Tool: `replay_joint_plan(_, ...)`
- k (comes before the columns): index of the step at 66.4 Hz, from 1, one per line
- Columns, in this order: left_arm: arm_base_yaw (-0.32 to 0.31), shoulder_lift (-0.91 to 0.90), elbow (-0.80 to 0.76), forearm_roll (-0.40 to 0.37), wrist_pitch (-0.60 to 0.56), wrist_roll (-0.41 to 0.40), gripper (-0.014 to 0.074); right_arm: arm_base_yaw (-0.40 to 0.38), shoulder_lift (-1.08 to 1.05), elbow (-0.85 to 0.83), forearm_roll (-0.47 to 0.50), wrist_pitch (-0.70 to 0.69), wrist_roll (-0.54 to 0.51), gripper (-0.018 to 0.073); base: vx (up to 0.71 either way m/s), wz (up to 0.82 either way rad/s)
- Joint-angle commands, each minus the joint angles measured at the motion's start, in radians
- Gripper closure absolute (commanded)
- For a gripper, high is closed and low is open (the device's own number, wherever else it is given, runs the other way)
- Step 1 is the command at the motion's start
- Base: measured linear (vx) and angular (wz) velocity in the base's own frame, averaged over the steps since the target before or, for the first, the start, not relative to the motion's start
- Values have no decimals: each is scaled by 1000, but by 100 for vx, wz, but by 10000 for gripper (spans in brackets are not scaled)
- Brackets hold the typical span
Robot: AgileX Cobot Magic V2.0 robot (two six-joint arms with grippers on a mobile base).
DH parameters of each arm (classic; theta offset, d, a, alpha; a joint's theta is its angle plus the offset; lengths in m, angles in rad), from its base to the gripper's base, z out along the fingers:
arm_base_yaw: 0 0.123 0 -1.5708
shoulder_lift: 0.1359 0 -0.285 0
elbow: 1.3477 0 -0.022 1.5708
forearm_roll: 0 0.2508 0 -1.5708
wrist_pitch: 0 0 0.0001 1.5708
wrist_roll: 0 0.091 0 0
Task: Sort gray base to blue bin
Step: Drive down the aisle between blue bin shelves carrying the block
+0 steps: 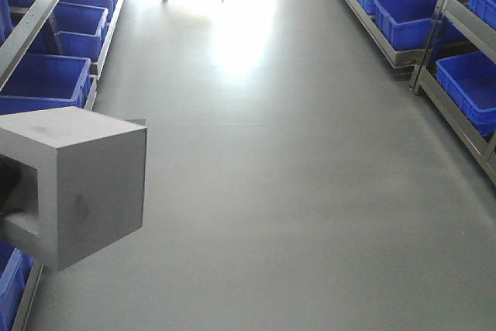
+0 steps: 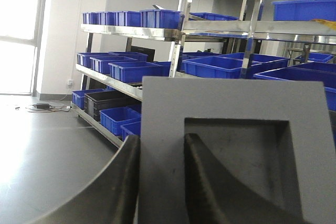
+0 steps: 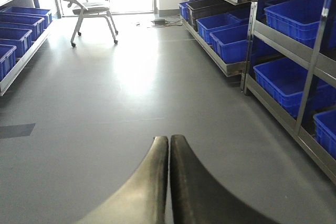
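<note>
The left gripper [image 2: 160, 144] is clamping one wall of the matte light-gray cube-shaped base [image 2: 236, 100]. One dark curved finger [image 2: 118, 182] is lying against the outside of that wall, and the other is sitting inside the square recess. The base is hanging clear of the glossy gray floor [image 1: 294, 191], near the left-hand rows of bright-blue plastic bins [image 1: 39, 79]. The right gripper [image 3: 168, 140] is pressing its two fingers together with nothing between them.

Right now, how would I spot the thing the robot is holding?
Look along the floor between shelves of blue bins, to the near left. The gray base hangs there in the left fingers: a matte cube with a square recess, the only gray block.
</note>
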Motion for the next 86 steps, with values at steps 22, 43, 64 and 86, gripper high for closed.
replay_joint_plan(22, -4, -1, -29, -7, -101, -13, 594, -4, 19, 2, -4, -72, -12, 564, 37, 3)
replay_joint_plan(43, -4, -1, -29, -7, -101, -13, 594, -4, 19, 2, -4, -72, -12, 564, 39, 8)
replay_joint_plan(64, -4, -1, -29, -7, -101, -13, 594, -4, 19, 2, -4, -72, -12, 564, 38, 6)
replay_joint_plan(86, -4, -1, -29, -7, -101, -13, 594, -4, 19, 2, -4, -72, -12, 564, 37, 3)
